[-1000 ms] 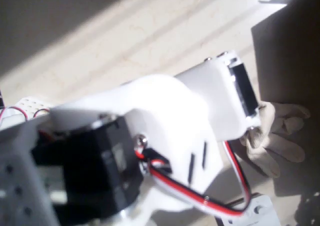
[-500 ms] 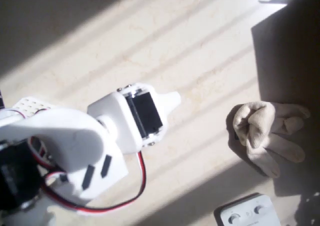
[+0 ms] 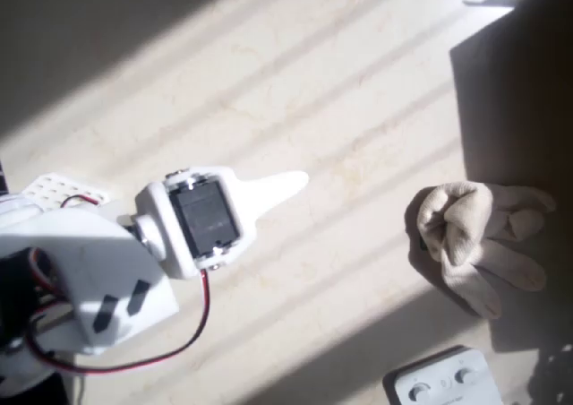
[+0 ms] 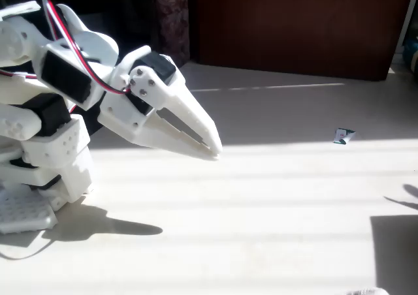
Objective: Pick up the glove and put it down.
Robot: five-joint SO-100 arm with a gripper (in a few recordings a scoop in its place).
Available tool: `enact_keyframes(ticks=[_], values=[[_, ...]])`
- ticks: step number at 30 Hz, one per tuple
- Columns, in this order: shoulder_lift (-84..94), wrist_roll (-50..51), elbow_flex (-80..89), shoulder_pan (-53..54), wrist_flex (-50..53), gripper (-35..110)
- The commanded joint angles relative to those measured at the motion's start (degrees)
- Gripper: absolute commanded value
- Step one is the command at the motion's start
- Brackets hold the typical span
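Sunlit stripes and broad shadows fall across the pale table (image 3: 295, 82), with a dark wooden panel (image 4: 294, 27) rising behind it in the fixed view. On the left of that view the white arm (image 4: 59, 79) is folded back over its base, and its pincer (image 4: 208, 145) points down and to the right, tips above the table and touching nothing. The two fingers converge at the tips with only a narrow slit between them further back, so the pincer is closed and empty. From overhead the pincer (image 3: 291, 185) shows as a single white point aimed toward the right. The glove (image 3: 474, 235) lies crumpled on the table well apart from it, at the right side of the overhead view, its pale fingers reaching into shadow. Near the glove, at the bottom edge, sits a white box with round knobs (image 3: 439, 383). A small green-and-white card (image 4: 342, 136) lies far off on the table in the fixed view.
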Motion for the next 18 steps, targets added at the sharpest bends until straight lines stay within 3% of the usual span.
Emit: enact_keyframes(ticks=[1, 18], values=[[5.7, -0.2, 1.5, -0.4, -0.8, 0], [13.1, 0.1, 11.8, -0.4, -0.3, 0]])
